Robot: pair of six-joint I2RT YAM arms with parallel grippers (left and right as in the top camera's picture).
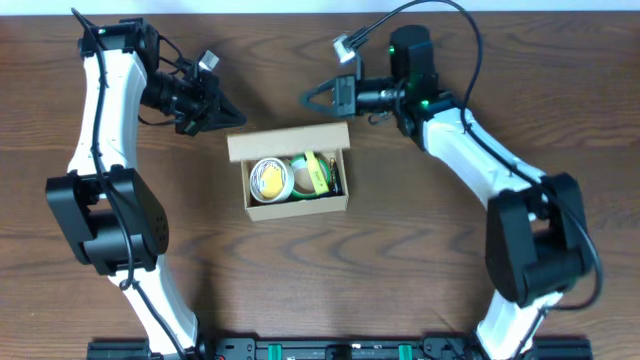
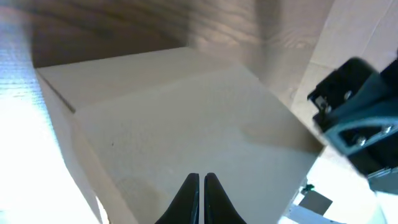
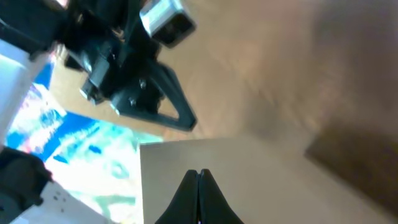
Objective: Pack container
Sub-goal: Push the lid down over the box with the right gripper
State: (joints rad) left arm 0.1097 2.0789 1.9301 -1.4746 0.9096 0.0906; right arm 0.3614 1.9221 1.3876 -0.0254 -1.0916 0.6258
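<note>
The tan cardboard container (image 1: 258,209) sits mid-table with its hinged flap lid (image 1: 288,143) standing open along the far side. Inside lie a white round roll (image 1: 269,178), a green item (image 1: 318,172) and a dark item at the right end. My left gripper (image 1: 228,115) is shut and empty, just behind the flap's left end. My right gripper (image 1: 307,98) is shut and empty, behind the flap's right part. In the left wrist view the flap (image 2: 186,118) fills the frame beyond the shut jaws (image 2: 202,177). In the right wrist view the shut jaws (image 3: 198,173) point at the flap (image 3: 261,180).
The dark wood table (image 1: 400,250) surrounds the container. Each wrist view shows the other gripper close by: the right one in the left wrist view (image 2: 354,118), the left one in the right wrist view (image 3: 137,87). The arm bases stand at the near edge.
</note>
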